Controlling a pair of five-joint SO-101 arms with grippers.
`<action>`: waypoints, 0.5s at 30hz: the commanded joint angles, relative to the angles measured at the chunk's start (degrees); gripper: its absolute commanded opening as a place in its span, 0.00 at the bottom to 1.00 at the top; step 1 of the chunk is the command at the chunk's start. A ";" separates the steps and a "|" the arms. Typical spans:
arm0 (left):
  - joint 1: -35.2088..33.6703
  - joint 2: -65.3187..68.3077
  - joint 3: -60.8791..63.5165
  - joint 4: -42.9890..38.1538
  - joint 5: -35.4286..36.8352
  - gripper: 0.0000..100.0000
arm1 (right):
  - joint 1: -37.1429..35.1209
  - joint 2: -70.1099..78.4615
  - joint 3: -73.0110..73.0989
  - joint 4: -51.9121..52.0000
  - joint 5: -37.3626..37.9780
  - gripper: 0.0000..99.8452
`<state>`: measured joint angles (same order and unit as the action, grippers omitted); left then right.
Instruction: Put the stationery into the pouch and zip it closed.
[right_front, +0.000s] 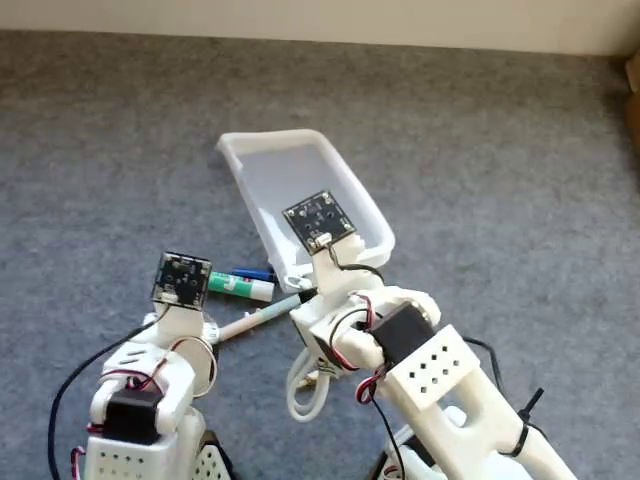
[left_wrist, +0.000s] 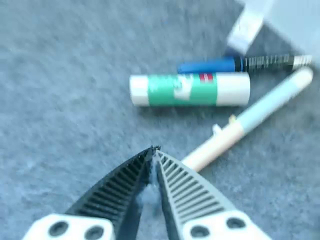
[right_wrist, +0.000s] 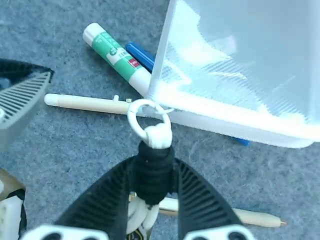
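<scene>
While both arms sit low at the near edge of the grey carpeted table (right_front: 500, 120), here's how it looks from where I'm standing; the translucent white pouch (right_front: 290, 170) lies open on the carpet, mouth end pointing away from the arms, near corner right in front of the right arm. The right gripper (right_wrist: 154, 167) is clamped narrow on a black tab (right_wrist: 152, 175) with a white ring (right_wrist: 146, 116) at its tip; the ring sits against that near corner of the pouch.

The stationery is all outside the pouch, on the carpet just beside it; a green and white glue stick (left_wrist: 190, 89) lies flat, a blue pen (left_wrist: 215, 65) right alongside it on the pouch side, and a cream pen (left_wrist: 240, 127) lies at an angle a bit nearer the arms. A second pen (right_wrist: 225, 214) lies under the right gripper, closer to the base.

The left gripper (left_wrist: 154, 152) hangs over bare carpet near the cream pen, fingertips pinched together, holding nothing. A white cord (right_front: 300, 398) loops on the carpet by the right arm.
</scene>
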<state>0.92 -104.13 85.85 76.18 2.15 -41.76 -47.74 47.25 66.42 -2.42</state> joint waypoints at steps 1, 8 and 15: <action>-1.01 -0.40 -6.90 0.53 -0.44 0.01 | 0.22 -2.59 -0.66 -1.80 0.44 0.01; 4.35 -0.31 -8.04 -5.89 -0.44 0.01 | 0.22 -2.59 -0.66 -1.80 0.35 0.01; 9.19 -0.31 -8.04 -5.89 -0.18 0.17 | 0.13 -2.59 -1.10 -1.71 0.35 0.01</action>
<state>8.75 -104.13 80.75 71.69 2.15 -41.76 -48.09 47.25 66.42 -2.42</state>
